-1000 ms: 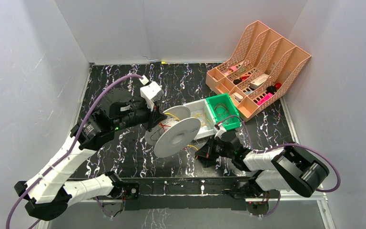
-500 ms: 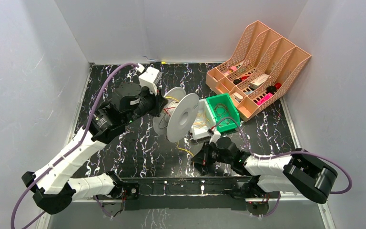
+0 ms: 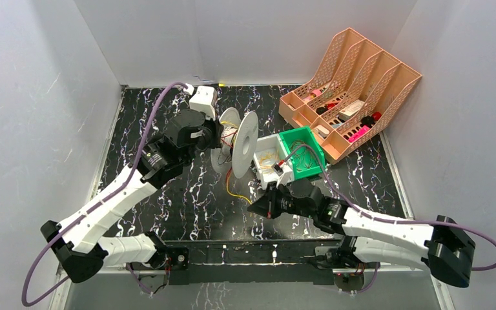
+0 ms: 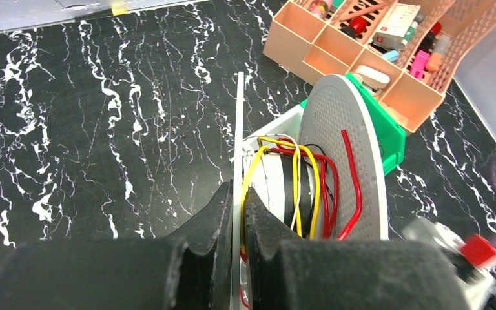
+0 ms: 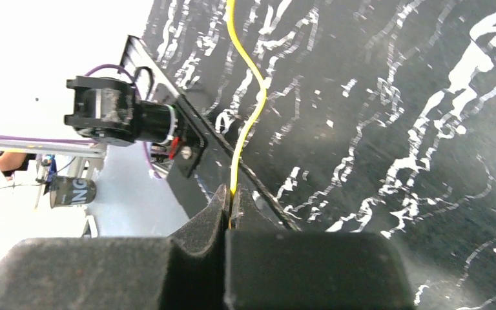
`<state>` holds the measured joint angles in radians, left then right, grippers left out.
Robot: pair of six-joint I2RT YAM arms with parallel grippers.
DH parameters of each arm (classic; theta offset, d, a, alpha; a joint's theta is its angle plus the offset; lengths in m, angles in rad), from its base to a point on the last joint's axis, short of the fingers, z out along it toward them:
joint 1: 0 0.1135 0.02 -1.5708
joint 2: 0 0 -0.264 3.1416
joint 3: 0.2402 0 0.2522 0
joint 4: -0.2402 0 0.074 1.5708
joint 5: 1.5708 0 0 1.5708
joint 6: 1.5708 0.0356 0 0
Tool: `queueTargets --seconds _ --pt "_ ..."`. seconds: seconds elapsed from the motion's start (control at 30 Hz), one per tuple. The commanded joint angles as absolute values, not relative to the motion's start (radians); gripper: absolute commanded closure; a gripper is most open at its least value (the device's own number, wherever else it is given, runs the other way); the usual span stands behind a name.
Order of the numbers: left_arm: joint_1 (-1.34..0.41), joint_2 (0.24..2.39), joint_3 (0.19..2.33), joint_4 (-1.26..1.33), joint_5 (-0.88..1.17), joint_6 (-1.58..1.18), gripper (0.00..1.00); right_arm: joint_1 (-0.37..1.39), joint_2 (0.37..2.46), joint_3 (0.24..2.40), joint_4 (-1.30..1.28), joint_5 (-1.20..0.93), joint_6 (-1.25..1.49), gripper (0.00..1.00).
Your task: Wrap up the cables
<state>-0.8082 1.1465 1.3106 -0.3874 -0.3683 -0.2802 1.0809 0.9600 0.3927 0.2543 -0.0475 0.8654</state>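
Observation:
The white round spool (image 3: 244,143) is held on edge above the table, with red, yellow and dark wires wound on its core (image 4: 297,187). My left gripper (image 3: 214,137) is shut on the spool's thin near flange (image 4: 237,129), jaws either side of it (image 4: 237,190). A yellow cable (image 3: 230,191) hangs from the spool down to my right gripper (image 3: 256,206), which is shut on it near the table's front. In the right wrist view the cable (image 5: 253,116) runs up from between the closed jaws (image 5: 231,194). More yellow cables lie in the white tray (image 3: 268,159).
A white tray (image 3: 272,139) and a green bin (image 3: 310,169) with dark wires stand right of the spool. An orange file organizer (image 3: 352,77) with small items is at the back right. The arm-mount rail (image 5: 187,145) runs along the front edge.
My left gripper has carried the spool back and turned it further edge-on. My right gripper has moved up, drawing the yellow cable out.

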Motion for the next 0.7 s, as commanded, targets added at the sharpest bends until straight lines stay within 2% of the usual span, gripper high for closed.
queueTargets --seconds 0.0,0.33,0.67 --pt "-0.813 1.153 1.322 -0.265 -0.456 -0.32 1.0 1.124 0.912 0.515 0.132 -0.008 0.819 1.0" --pt "-0.813 1.18 1.272 -0.247 -0.48 -0.322 1.0 1.228 0.896 0.703 0.028 0.041 0.783 1.0" --pt "-0.812 1.208 1.21 -0.254 -0.484 -0.326 1.0 1.252 0.951 0.925 -0.07 0.07 0.705 1.0"
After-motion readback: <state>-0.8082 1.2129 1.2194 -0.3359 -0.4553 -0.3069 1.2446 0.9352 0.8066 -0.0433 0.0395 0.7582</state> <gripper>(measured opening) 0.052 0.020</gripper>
